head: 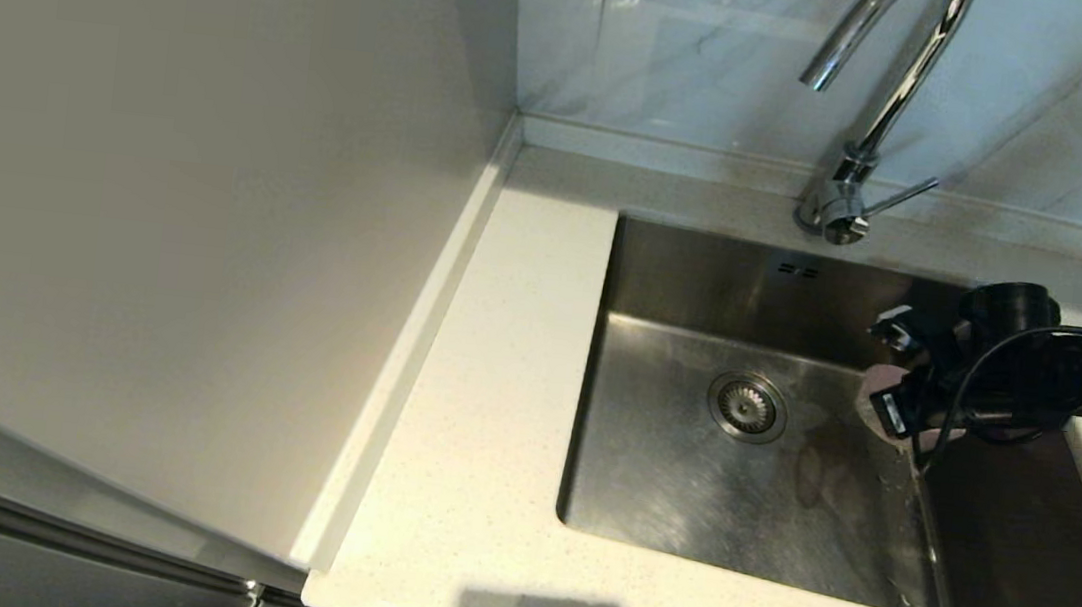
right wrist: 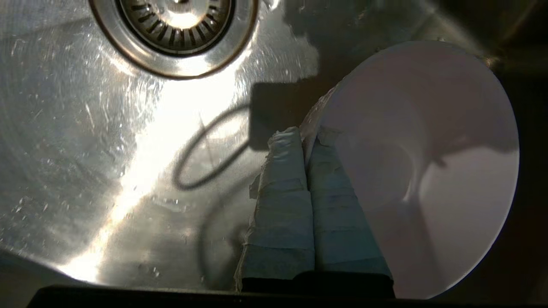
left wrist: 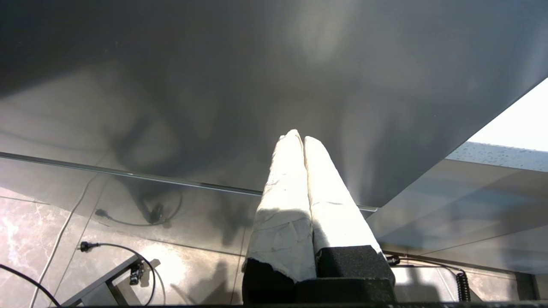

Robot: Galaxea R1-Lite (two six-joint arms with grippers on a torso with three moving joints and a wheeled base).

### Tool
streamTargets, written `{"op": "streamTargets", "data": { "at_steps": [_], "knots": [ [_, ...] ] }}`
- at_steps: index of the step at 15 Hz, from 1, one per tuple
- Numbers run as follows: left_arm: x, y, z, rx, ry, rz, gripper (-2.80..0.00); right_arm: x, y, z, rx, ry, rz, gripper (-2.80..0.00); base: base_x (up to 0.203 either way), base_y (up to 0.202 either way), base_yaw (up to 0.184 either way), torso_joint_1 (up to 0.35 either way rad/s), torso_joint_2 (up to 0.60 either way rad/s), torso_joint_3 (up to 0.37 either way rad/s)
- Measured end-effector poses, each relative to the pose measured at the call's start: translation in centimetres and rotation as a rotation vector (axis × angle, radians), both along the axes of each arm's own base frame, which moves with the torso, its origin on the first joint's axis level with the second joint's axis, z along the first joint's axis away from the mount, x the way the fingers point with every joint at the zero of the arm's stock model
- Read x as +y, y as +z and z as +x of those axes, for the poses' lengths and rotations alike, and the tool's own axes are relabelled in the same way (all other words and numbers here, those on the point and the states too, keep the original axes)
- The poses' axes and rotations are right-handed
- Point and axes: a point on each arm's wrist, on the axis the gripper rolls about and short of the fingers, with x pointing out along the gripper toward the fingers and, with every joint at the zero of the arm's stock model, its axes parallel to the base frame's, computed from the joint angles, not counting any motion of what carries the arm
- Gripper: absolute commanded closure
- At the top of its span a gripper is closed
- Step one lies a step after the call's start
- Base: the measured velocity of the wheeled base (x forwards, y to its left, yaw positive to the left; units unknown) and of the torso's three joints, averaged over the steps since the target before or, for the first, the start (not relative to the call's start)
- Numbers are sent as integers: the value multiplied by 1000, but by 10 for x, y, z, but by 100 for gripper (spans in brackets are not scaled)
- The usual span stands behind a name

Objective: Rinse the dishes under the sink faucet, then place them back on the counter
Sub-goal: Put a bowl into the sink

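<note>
A: Holding the pale pink, smooth round bowl point(right wrist: 428, 171) low inside the deep square brushed stainless steel sink point(head: 683, 479), at its right side, right of the round drain strainer point(head: 747, 407).

B: Gripping how?

A: Pinching the rim: right gripper point(right wrist: 305, 139) with jaws closed on the bowl's edge, one taped finger inside the rim, the other outside. Bowl hanging from the jaws, tilted, its hollow facing the wrist camera.

B: Any water running?

A: Seeing none from the tall shiny chrome gooseneck faucet point(head: 885, 88); thin side lever point(head: 899, 195) sticking out to the right at its base. Spout ending above the far part of the sink, left of and farther than the bowl.

B: Doing this step well, then?

A: Probably carrying the bowl left and far, until sitting under the spout, and keeping the hollow turned up to catch the stream. Keeping the squeeze firm, since a wet smooth rim is likely to slip. Steering clear of the steel walls and of the faucet neck.

B: And the other arm?

A: Left gripper point(left wrist: 302, 141) parked low, off to the left beside a grey panel, jaws pressed together and holding nothing.

B: Where afterwards?

A: Back onto the off-white speckled stone bench point(head: 489, 419) around the sink. Glimpsing something pale and round at the far right edge, not telling what.
</note>
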Motion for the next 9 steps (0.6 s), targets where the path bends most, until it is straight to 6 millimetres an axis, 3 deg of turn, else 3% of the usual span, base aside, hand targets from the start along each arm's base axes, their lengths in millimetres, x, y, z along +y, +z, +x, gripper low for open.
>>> {"op": "streamTargets", "data": {
  "at_steps": [9],
  "knots": [
    [0,0,0,0,1,-1,0,5,-53,33,-136,-61,-93,0,0,0,0,0,0,0]
  ]
}}
